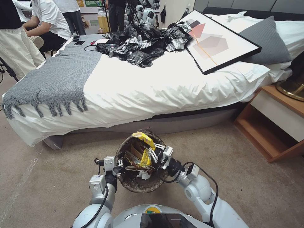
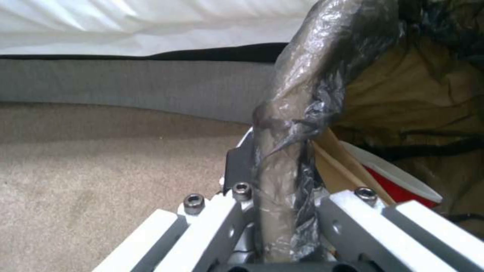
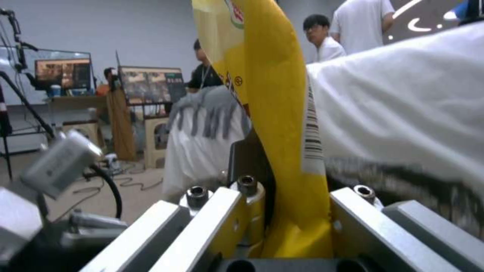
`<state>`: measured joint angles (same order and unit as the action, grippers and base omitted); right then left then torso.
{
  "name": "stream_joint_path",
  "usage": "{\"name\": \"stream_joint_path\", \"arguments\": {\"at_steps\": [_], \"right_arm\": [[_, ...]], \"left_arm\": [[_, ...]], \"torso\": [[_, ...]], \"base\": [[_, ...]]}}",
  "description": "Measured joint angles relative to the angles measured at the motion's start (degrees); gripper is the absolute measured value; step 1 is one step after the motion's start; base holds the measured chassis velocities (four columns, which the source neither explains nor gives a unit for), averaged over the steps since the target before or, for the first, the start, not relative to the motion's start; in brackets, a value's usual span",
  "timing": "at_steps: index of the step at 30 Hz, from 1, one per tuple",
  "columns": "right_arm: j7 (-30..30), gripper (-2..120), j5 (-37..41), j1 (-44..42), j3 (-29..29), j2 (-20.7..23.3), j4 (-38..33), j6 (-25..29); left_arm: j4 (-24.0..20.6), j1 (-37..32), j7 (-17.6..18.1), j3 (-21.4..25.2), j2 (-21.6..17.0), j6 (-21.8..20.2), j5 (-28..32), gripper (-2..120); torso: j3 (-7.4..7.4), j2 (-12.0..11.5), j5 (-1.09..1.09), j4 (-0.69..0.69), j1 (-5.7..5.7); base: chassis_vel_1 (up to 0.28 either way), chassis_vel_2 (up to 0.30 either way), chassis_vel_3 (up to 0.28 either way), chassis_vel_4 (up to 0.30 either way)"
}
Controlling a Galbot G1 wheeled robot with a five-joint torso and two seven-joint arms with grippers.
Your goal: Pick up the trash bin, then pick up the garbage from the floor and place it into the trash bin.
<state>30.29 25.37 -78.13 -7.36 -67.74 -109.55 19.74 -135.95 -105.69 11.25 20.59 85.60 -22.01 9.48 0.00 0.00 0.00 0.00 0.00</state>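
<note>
Yellow wrapper (image 1: 144,145) (clamped) over trash bin (image 1: 139,183).

I see the trash bin (image 1: 139,183) mouth largely blocked: right gripper (image 1: 151,152) with yellow wrapper (image 1: 144,141) sits over it, litter piled inside. Left gripper (image 1: 119,164) occupies the near-left rim. Open carpet (image 1: 247,177) right of bin; bed (image 1: 142,88) walls off the front

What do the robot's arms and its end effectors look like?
Both arms are smooth, rounded, glossy silver-white shells with dark joints. Black cables loop along each forearm. A small boxy grey-white camera block sits near each wrist. The left end effector and right end effector have slim white and grey metal fingers, flat-sided and angular, fastened with dark round bolts. A yellow-and-green round badge marks the body between the arms.
</note>
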Motion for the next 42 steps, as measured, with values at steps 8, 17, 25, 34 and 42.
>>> {"name": "stream_joint_path", "arguments": {"at_steps": [8,17,25,34,42], "right_arm": [[-0.49,0,-0.9,1.4,0.17,-1.72,4.49,0.66],[-0.74,30,-2.29,0.91,0.19,-1.86,4.88,0.66],[-0.73,58,-2.78,0.51,0.18,-1.78,4.75,0.67],[-0.8,92,-3.35,-0.14,-0.05,-1.34,4.1,0.81],[-5.96,100,-7.31,-1.7,-1.67,-1.58,-1.74,1.74]], "left_arm": [[-0.04,0.04,0.0,-0.02,-0.08,-0.04,0.16,0],[-0.04,0.26,0.0,0.0,-0.1,-0.1,0.34,0],[-0.04,0.26,0.0,0.01,-0.08,-0.1,0.36,0],[-0.21,0.23,-0.02,0.0,-0.19,-0.1,0.37,0],[-0.27,0.24,-0.02,0.23,-0.4,-0.12,0.4,0]], "torso": [[0.0,0.0,0.0,0.0,0.0],[0.0,0.0,0.0,0.0,0.0],[0.0,0.0,0.0,0.0,0.0],[0.0,0.0,0.0,0.0,0.0],[0.0,0.0,-0.01,0.01,0.0]], "base": [[0.0,0.0,0.0,0.0],[0.0,0.0,0.0,0.0],[0.0,0.0,0.0,0.0],[0.0,0.0,0.0,0.0],[0.0,0.0,0.0,0.0]]}}
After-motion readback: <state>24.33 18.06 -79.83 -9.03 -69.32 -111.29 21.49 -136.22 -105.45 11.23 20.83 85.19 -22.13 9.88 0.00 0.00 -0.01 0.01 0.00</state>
